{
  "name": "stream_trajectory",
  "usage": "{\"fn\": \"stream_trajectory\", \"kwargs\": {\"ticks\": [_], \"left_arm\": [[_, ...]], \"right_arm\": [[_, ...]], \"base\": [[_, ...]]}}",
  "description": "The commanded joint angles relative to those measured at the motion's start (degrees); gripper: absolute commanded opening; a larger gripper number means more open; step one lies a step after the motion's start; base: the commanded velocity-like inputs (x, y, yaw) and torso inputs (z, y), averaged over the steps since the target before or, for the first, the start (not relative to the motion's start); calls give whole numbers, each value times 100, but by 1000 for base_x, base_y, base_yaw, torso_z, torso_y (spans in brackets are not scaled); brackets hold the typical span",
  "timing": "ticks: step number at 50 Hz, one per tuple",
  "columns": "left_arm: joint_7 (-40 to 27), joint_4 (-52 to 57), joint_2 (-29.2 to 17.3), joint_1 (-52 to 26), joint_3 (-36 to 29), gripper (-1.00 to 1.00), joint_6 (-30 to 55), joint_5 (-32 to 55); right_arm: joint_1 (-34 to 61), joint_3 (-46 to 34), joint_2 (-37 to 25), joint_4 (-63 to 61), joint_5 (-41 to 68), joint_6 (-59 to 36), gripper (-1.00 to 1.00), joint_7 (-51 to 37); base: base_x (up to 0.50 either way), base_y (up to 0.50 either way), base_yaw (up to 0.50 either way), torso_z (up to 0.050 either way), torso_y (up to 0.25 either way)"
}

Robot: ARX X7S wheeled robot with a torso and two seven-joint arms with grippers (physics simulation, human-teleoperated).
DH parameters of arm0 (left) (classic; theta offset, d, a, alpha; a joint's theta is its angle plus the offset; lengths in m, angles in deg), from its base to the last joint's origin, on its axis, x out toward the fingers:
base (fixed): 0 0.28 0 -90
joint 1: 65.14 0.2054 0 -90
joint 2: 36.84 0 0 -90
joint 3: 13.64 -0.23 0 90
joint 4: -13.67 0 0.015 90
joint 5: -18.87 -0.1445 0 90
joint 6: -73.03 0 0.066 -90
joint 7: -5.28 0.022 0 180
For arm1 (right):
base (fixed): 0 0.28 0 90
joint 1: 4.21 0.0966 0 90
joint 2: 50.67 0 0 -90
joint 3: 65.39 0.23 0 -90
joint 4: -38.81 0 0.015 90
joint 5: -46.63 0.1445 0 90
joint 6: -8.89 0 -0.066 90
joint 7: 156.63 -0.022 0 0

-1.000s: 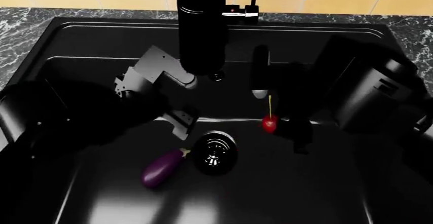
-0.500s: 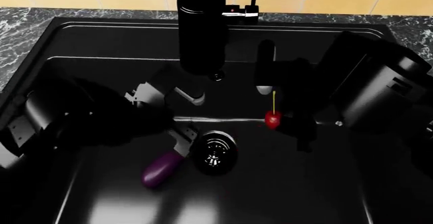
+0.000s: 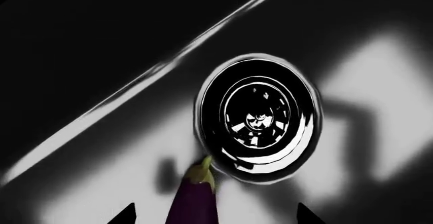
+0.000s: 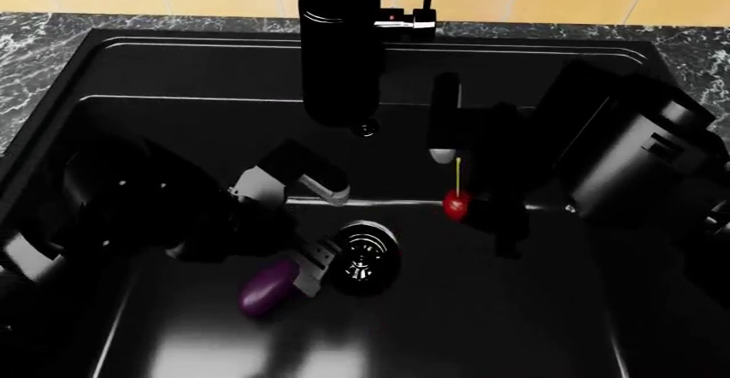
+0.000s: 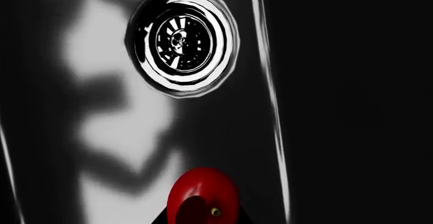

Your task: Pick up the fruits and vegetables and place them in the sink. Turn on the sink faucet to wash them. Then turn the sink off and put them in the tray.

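Eggplant (image 4: 266, 290) is seen lying on the floor of the sink (image 4: 171, 70), just at 8 o'clock of the round drain (image 4: 362, 258), its green stem cap pointed toward the drain rim. The left gripper (image 4: 310, 228) is spread wide over it: one finger (image 4: 310, 270) hovers above the stem end, clear of the eggplant, while the other finger (image 4: 323, 182) is raised at 12 o'clock of it, so nothing is clasped. In the left wrist view the eggplant (image 3: 194, 203) is framed between two dark fingertips, with the drain (image 3: 258, 111) just beyond.

Farther back, at 2 o'clock of the drain, the cherry (image 4: 456, 205) is seen between the fingers of the right gripper (image 4: 477, 191), stem upright; whether it is pinched cannot be told. In the right wrist view the cherry (image 5: 202, 193) fills the near edge.

The faucet (image 4: 338, 44) is seen rising at 12 o'clock.
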Motion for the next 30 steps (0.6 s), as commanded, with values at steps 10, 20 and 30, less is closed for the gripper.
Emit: {"fn": "stream_trajectory", "kwargs": {"ticks": [10, 20, 30], "left_arm": [[435, -284, 73, -73, -797, 100, -306, -773], [1081, -547, 183, -138, -1306, 100, -922, -1430], [1346, -1259, 487, -18, -1405, 100, -1038, -1501]], "right_arm": [[-92, -5, 34, 93, 22, 101, -100, -51], [-150, -11, 61, 194, 35, 179, -100, -79], [-183, -32, 83, 272, 44, 228, -100, -90]], "base": [[0, 0, 0, 0, 0], [0, 0, 0, 0, 0], [0, 0, 0, 0, 0]]}}
